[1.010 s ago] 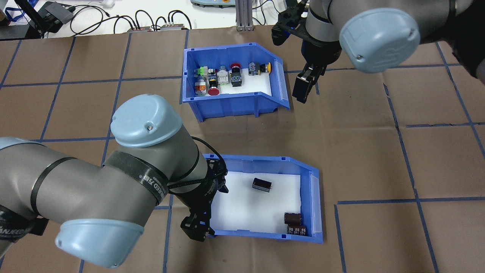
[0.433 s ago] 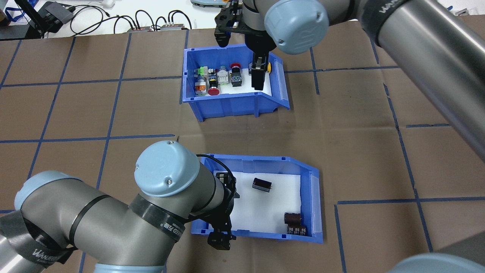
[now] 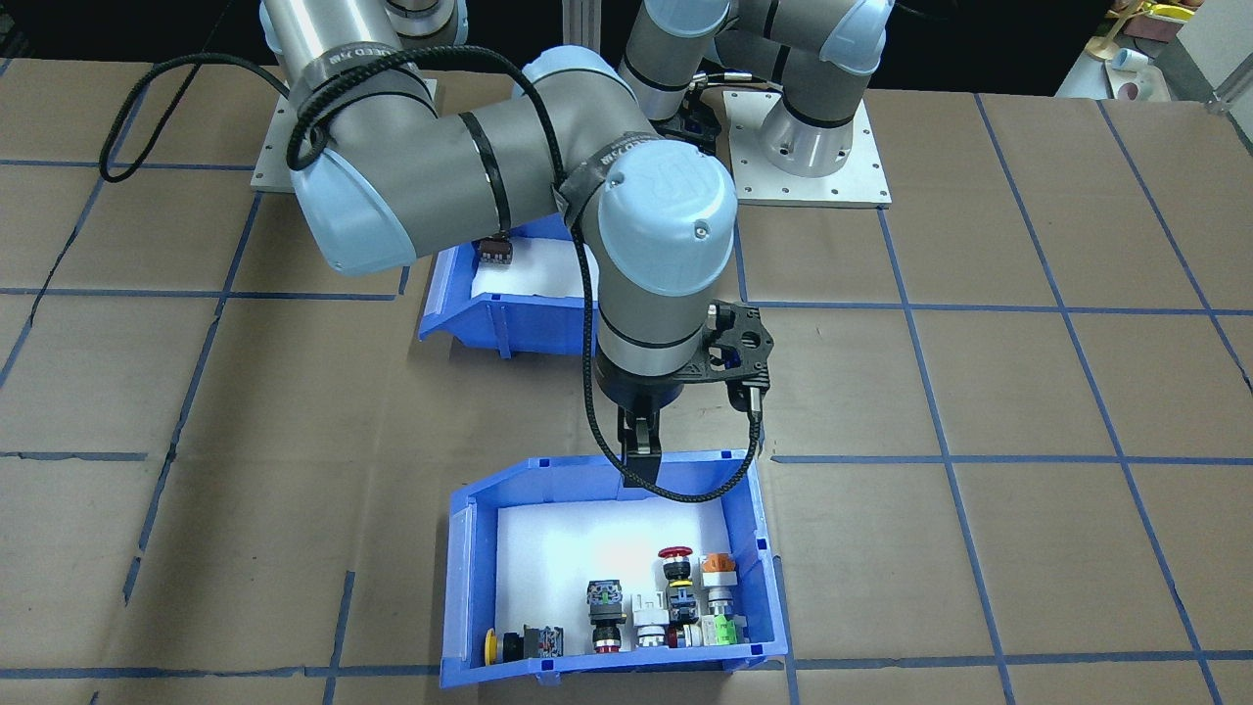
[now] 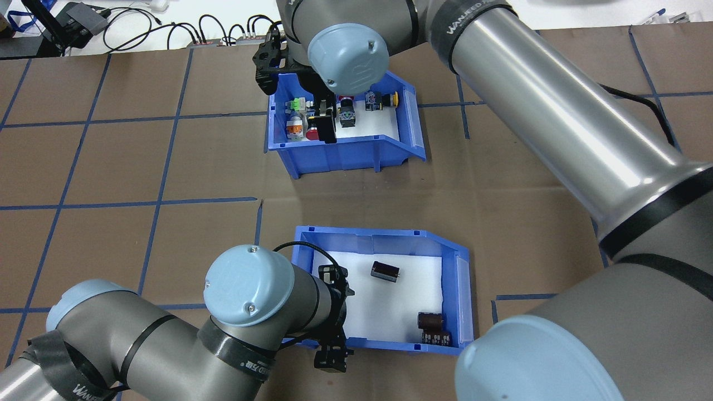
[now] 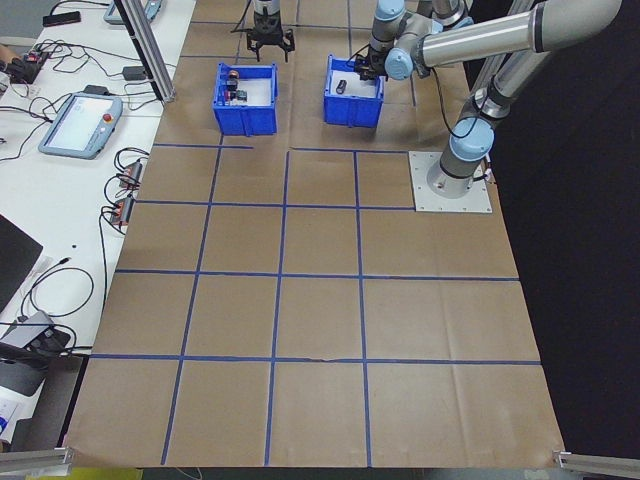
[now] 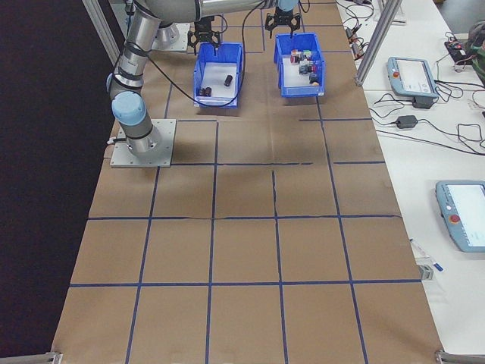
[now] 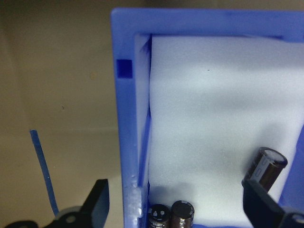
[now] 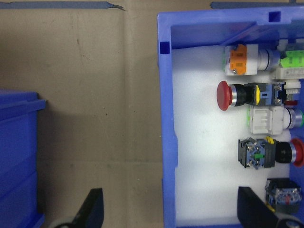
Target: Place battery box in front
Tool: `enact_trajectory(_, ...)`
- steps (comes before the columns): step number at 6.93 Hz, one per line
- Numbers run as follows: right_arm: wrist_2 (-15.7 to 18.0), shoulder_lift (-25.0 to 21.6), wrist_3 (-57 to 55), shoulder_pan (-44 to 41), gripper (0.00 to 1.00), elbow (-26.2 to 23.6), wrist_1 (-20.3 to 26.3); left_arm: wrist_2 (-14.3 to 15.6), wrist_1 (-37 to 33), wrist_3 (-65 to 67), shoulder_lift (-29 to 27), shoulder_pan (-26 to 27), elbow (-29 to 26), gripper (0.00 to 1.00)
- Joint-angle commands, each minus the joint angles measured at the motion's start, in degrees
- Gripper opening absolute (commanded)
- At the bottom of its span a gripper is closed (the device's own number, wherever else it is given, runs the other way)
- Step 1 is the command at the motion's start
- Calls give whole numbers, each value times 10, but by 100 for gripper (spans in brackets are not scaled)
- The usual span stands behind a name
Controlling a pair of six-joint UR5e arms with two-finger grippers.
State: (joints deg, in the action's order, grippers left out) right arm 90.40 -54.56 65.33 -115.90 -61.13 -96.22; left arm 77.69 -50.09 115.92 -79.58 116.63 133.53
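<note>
I see left gripper [image 4: 332, 356] spread, straddling battery box [image 4: 384, 289] wall. Right gripper [image 3: 638, 468] spread astride switch bin [image 3: 607, 573] wall.

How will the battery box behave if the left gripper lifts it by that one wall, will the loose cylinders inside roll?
The battery box looks like stiff plastic, so it likely won't flex. Held by one wall with the left gripper, it may tilt. The cylinders lie loose on smooth foam, so they'd probably roll.
</note>
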Motion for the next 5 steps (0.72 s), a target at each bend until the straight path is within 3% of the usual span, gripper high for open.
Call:
enact_trajectory(1, -5, 42, -1, -6, 100, 2, -2, 8, 49, 8, -9, 1, 31, 99)
enact_trajectory(4, 0, 56, 2, -6, 100, -19, -7, 10, 54, 18, -29, 7, 32, 93)
enact_trajectory(5, 1, 68, 2, -6, 100, -17, -28, 42, 59, 19, -34, 9, 31, 84)
